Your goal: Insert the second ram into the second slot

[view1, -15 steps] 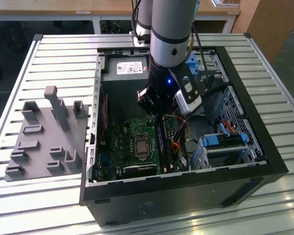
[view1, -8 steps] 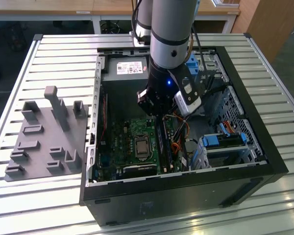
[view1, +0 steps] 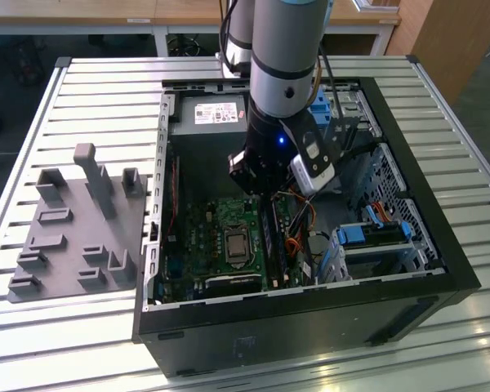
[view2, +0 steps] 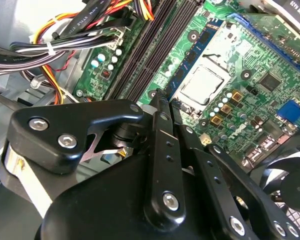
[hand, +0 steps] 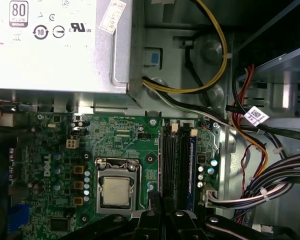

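Inside the open computer case (view1: 294, 335), what I take for the second ram (hand: 192, 170) stands edge-up in the slot farthest from the processor (hand: 115, 192). The gripper (view2: 158, 100) hangs over that slot bank, fingers closed on nothing visible. An off-centre push could tilt the stick and leave it half-seated.

Power supply (hand: 60, 45): number badge and round certification signs, well beyond my jaws.
Edge sticker (hand: 115, 15): white, print illegible.
Cable tag (hand: 255, 116): white, dark code, apart from my jaws.
Motherboard (hand: 140, 150): white logo well apart from my jaws.
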Tool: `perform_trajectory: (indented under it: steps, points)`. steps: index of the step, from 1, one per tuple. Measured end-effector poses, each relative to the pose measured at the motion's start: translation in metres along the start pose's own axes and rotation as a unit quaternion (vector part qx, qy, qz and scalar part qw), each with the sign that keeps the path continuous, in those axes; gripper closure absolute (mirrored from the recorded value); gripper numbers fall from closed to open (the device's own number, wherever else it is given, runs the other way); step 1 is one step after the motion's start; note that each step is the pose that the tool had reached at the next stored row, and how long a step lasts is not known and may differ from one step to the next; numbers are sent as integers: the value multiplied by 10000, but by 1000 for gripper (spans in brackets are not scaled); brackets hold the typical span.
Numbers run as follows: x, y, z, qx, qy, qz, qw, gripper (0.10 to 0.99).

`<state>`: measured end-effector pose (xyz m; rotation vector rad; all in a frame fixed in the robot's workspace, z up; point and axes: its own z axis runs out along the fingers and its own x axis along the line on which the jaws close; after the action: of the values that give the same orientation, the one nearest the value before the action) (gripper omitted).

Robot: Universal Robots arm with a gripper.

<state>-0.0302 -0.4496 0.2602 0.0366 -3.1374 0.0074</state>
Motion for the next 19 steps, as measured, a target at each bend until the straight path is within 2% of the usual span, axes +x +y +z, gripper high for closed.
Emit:
perform_trajectory:
  steps: [19]
  points:
    - [-1, -1, 77, 5, 0, 0, 10000, 949]
